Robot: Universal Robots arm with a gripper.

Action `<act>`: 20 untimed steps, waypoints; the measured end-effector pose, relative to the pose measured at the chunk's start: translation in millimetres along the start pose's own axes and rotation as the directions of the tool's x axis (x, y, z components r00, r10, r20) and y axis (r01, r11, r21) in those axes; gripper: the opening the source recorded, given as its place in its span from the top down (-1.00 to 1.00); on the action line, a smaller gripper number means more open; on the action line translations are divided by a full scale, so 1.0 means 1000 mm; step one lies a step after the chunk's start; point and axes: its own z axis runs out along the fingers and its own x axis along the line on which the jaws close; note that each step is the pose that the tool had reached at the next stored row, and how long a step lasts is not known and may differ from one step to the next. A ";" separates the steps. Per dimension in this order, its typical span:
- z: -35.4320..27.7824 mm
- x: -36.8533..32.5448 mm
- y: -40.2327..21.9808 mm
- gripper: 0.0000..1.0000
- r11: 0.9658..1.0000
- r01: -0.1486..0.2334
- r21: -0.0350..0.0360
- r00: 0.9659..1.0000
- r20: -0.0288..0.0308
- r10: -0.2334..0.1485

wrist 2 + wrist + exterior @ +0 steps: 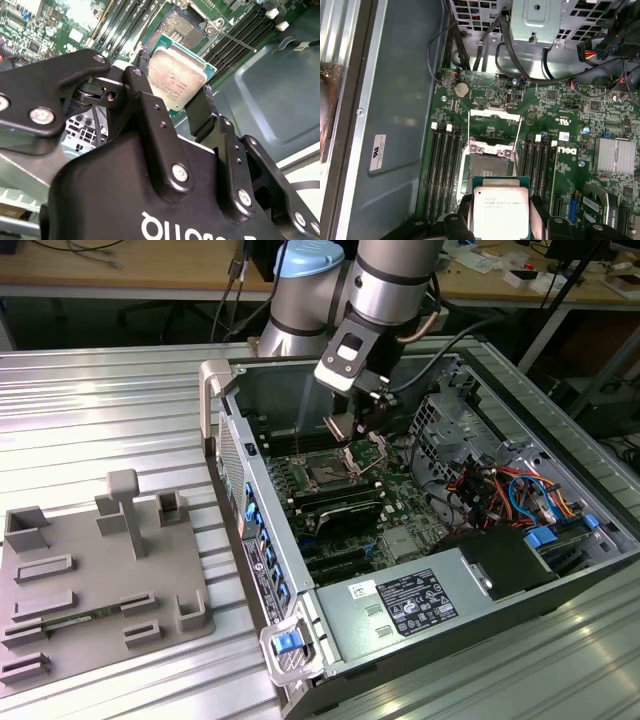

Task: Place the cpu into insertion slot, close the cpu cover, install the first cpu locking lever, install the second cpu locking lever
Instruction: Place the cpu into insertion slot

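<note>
One open computer case [228, 430] houses the motherboard [560, 115]. The gripper [172, 87] is clamped on two opposite edges of the cpu [500, 212], which hangs above the insertion slot [487, 170], not touching it. The cpu cover [495, 114] stands raised beyond the slot. Judged light, rigid and fragile underneath: grip the edges only.

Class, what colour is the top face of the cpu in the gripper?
The cpu top is silver-grey, green-edged; best in the second wrist view.
</note>
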 end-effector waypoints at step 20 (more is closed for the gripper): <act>0.0250 0.0103 0.0001 -0.09 0.995 -0.096 0.023 0.995 -0.002 0.096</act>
